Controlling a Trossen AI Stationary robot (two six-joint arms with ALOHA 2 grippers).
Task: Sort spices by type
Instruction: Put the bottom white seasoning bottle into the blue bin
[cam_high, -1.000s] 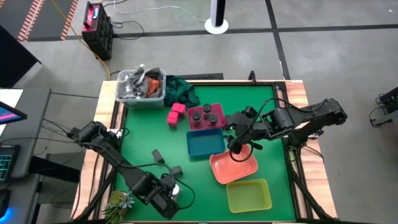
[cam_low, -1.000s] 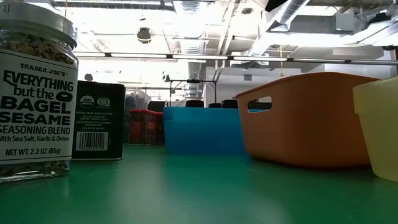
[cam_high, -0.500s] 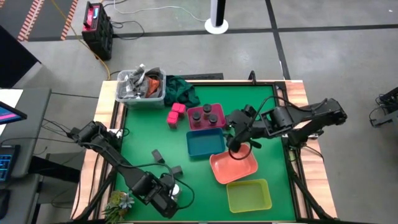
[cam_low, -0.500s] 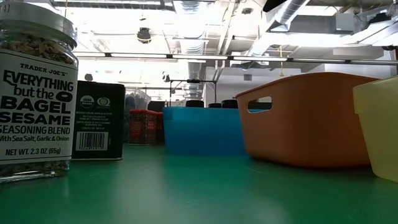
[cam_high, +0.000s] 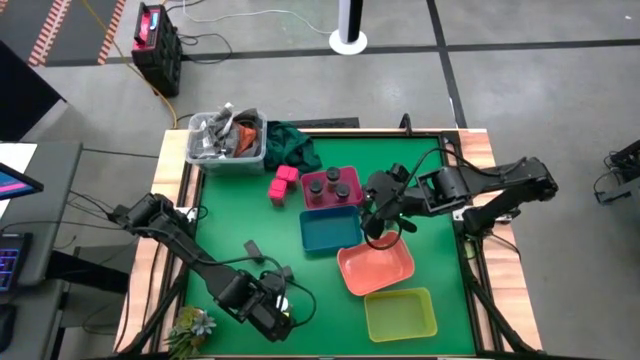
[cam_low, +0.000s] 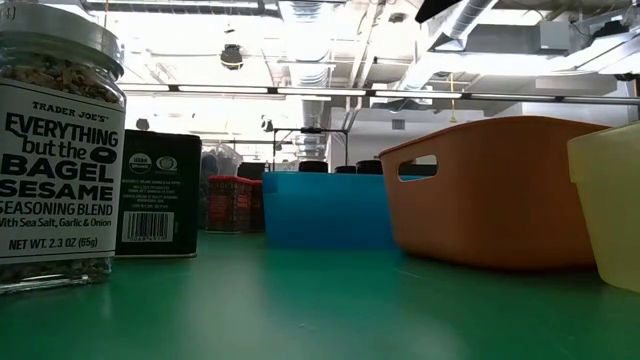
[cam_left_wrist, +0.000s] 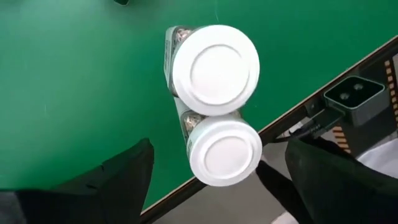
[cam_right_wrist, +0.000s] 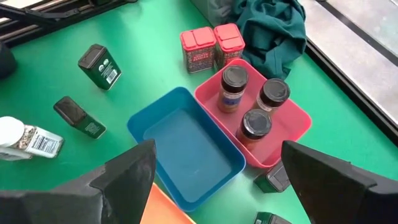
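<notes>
Two white-capped jars (cam_left_wrist: 216, 70) (cam_left_wrist: 224, 149) stand side by side on their bases at the table's near edge (cam_high: 284, 300). My left gripper (cam_left_wrist: 227, 183) hangs open above them, pointing down, with a finger on either side and clear of both. My right gripper (cam_right_wrist: 227, 186) is open and holds nothing, hovering (cam_high: 377, 232) where the blue tray (cam_right_wrist: 186, 146) meets the salmon tray (cam_high: 378, 270). Three dark-capped jars (cam_right_wrist: 252, 102) stand in the pink tray (cam_right_wrist: 298, 124). Two pink blocks (cam_right_wrist: 211, 45) and dark boxes (cam_right_wrist: 99, 65) (cam_right_wrist: 78, 115) stand on the mat.
The yellow-green tray (cam_high: 400, 313) sits near the salmon one. A clear bin of clutter (cam_high: 225, 140) and a dark green cloth (cam_high: 290, 145) lie at the far edge. Two more dark boxes (cam_right_wrist: 270, 177) lie beside the pink tray. Bare mat lies left of the blue tray.
My right gripper has drawn a little toward the far-left, off the salmon tray toward the blue one. My left gripper has shifted slightly toward the far side, over the white-capped jars. Nothing on the table has moved.
</notes>
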